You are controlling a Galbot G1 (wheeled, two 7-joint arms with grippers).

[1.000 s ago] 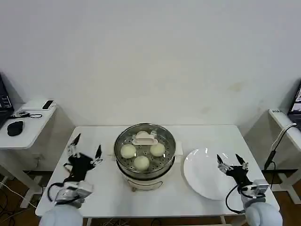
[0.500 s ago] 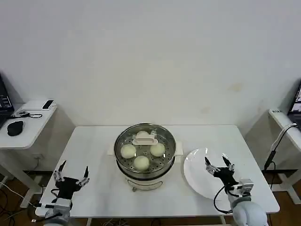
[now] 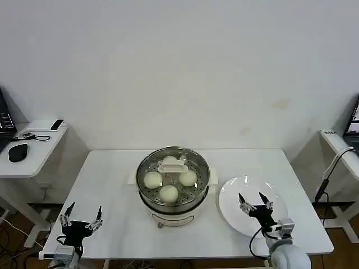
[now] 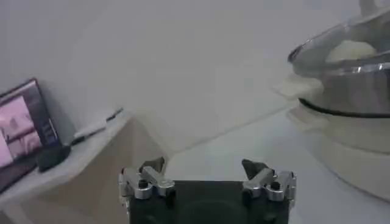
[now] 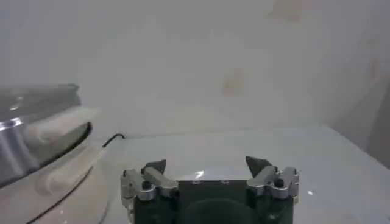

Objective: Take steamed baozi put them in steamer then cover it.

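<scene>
The steamer stands mid-table, a shiny steel pot with a glass lid resting on it; the lid's white handle sits on top. Several pale round baozi lie on the tray under the lid. My left gripper is open and empty high above the table's front left corner, well away from the pot. Over the white plate, my right gripper is also open and empty. The left wrist view has its gripper facing the wall, the steamer off to the right, a baozi under the lid. In the right wrist view, that gripper is beside the steamer.
A flat white plate lies right of the pot with nothing on it. A side table with a mouse and small items stands at the far left, another desk edge at the far right. A wall lies behind the table.
Both arms have pulled back and down toward the table's front edge. The left gripper left the pot's side for the front left corner; the right drifted left over the plate.
</scene>
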